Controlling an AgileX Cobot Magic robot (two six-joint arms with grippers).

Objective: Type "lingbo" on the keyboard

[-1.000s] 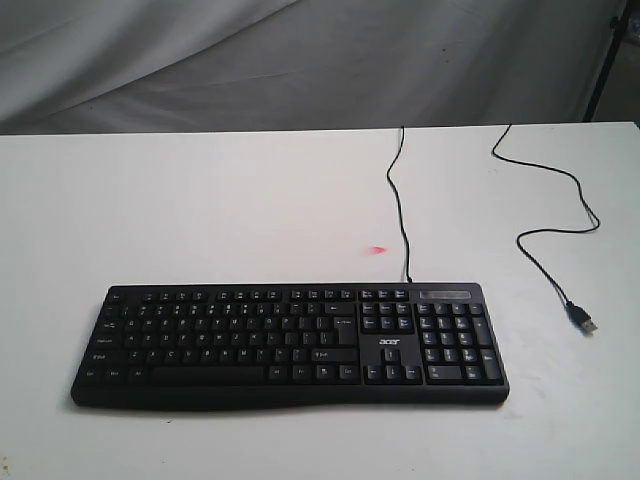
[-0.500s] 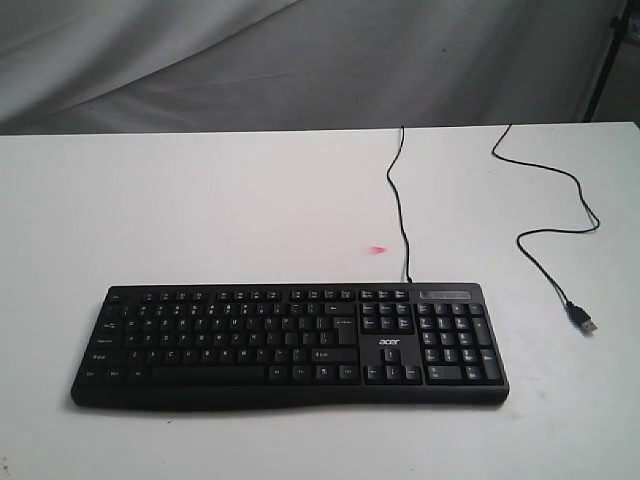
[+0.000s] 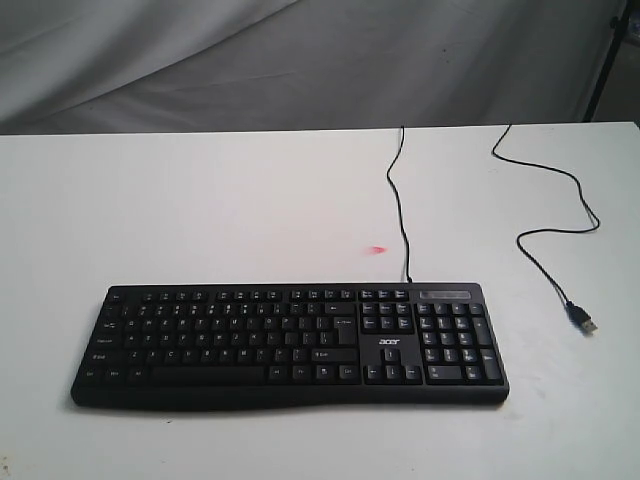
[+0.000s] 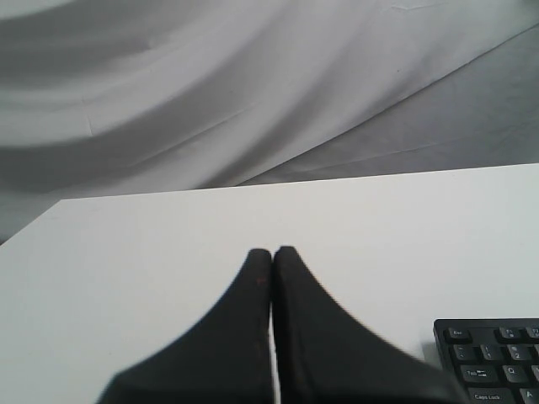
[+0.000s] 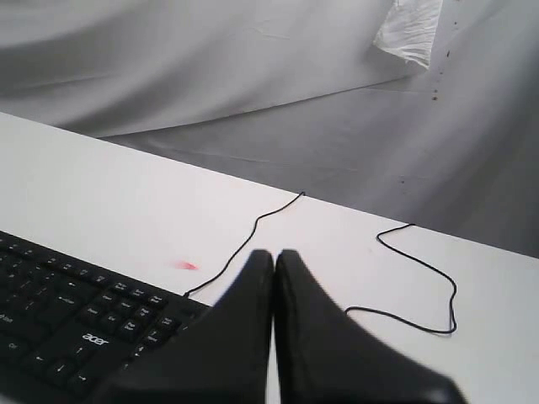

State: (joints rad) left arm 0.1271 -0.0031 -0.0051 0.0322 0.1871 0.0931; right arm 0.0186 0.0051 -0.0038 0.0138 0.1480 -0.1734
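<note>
Seeing wide black plastic full-size keyboard (image 3: 290,345) flat on white table (image 3: 200,200), keys up, within reach of both arms. Reading left claw (image 4: 271,252) and right claw (image 5: 274,255) as pinched together, off keys; probably for narrow single-key tips.

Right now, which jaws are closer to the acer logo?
The right jaws: their wrist view shows the acer logo on the keyboard just beside them. The left jaws see only a keyboard corner.

It looks like a staged lab recording setup. A plain white bench (image 3: 200,200) is backed by draped grey cloth (image 3: 300,60) along its far edge. A dark stand (image 3: 603,65) rises past the far right corner. The keyboard (image 3: 290,345) has its USB plug (image 3: 585,322) lying loose near the right edge.
</note>
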